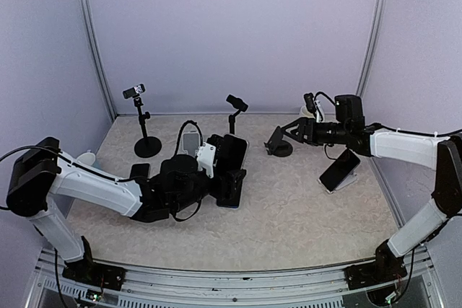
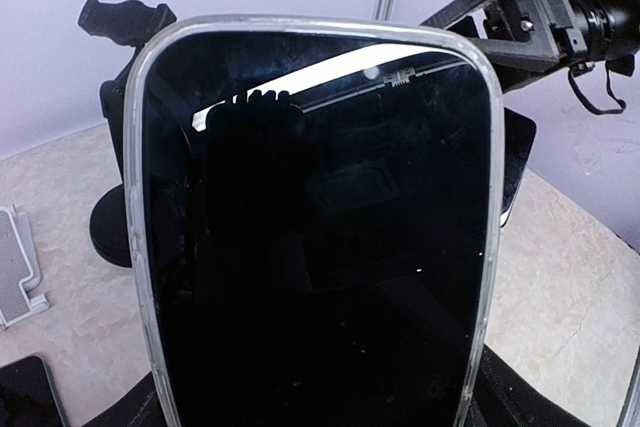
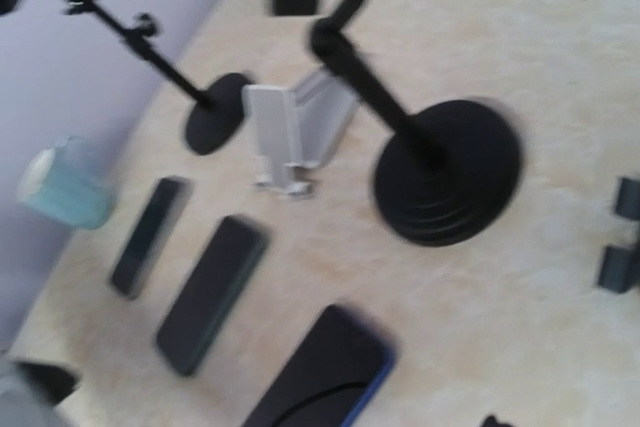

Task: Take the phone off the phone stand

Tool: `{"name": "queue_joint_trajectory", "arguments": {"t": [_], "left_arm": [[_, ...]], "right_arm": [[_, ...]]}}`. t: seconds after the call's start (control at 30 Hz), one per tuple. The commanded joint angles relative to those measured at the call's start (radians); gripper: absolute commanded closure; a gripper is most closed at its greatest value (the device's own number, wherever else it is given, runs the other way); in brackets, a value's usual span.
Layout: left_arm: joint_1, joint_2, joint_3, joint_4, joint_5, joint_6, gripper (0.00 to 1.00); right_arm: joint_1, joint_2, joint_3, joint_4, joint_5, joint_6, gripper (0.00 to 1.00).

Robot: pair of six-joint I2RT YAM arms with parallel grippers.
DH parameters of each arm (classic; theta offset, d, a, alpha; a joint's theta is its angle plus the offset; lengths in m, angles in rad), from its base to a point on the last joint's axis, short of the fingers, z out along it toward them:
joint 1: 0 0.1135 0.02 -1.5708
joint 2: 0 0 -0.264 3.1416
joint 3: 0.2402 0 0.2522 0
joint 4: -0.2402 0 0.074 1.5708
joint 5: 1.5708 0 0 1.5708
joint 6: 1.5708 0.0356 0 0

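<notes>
A black phone in a clear case (image 2: 320,237) fills the left wrist view, upright and close to the camera. It hides my left fingers. In the top view this phone (image 1: 233,153) is over the table's middle, and my left gripper (image 1: 215,158) is against its left side, shut on it. It is up in the air, with no stand under it. My right gripper (image 1: 287,133) hangs open and empty over a small black stand (image 1: 278,146) at the back right; it also shows in the left wrist view (image 2: 520,17). The right wrist view is blurred and its fingers do not show clearly.
A second phone leans on a white stand (image 1: 339,172) at the right. Flat phones (image 1: 231,191) (image 3: 212,292) (image 3: 147,235) (image 3: 320,372) lie mid-table. A tripod stand (image 1: 146,135), a clamp stand (image 1: 234,110) with a round base (image 3: 450,172), a white stand (image 3: 290,132) and a teal cup (image 3: 65,187) stand behind.
</notes>
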Motion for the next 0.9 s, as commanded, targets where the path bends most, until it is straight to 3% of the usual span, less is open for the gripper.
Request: {"name": "queue_joint_trajectory", "arguments": {"t": [0.0,0.27,0.5,0.87], "left_arm": [[-0.014,0.027,0.073,0.036,-0.051,-0.027,0.49],[-0.03,0.055,0.118,0.025,-0.088,-0.042,0.49],[-0.043,0.068,0.126,0.028,-0.111,-0.044,0.47],[-0.061,0.064,0.109,0.061,-0.128,-0.033,0.46]], "right_arm": [[0.039,-0.097,-0.071,0.1,-0.071,0.056,0.32],[0.181,-0.187,-0.148,0.155,-0.011,0.122,0.3],[0.267,-0.155,-0.136,0.181,0.03,0.154,0.31],[0.344,-0.052,-0.076,0.191,0.081,0.196,0.47]]}}
